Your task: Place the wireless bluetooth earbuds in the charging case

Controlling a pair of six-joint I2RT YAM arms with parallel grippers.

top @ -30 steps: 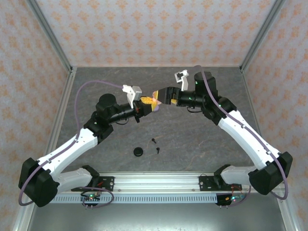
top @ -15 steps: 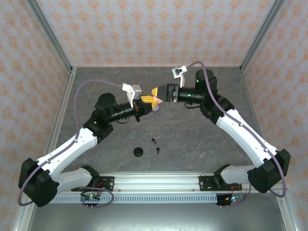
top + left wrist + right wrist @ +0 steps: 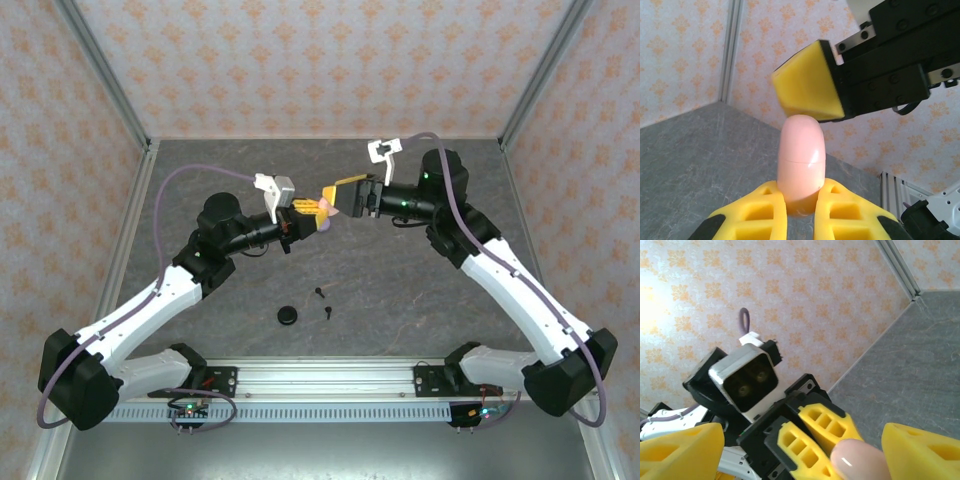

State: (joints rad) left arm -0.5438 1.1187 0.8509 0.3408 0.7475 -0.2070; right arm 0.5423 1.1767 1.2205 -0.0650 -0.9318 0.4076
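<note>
Rightward and back is where the right gripper has gone over the last second, off the object it was crowding. Its yellow ribbed pads stand wide apart with nothing between them, though one pad hangs just above the rounded end of the glossy pink egg-shaped charging case; whether it grazes the shell I cannot tell. The left gripper is clamped on the lower half of that case and holds it in the air above the middle of the grey stone-patterned bench. A fine seam runs round the case's waist, and the lid looks shut. The shell is smooth, hard plastic, probably light and slippery, so the upper half is best taken squarely above the seam. Two tiny black stemmed earbuds lie loose on the bench between its centre and the near edge, just right of a small black round puck-like case. They look stiff and almost weightless, likely to skid or flick away. A pinch across the round head seems the safest hold.
</note>
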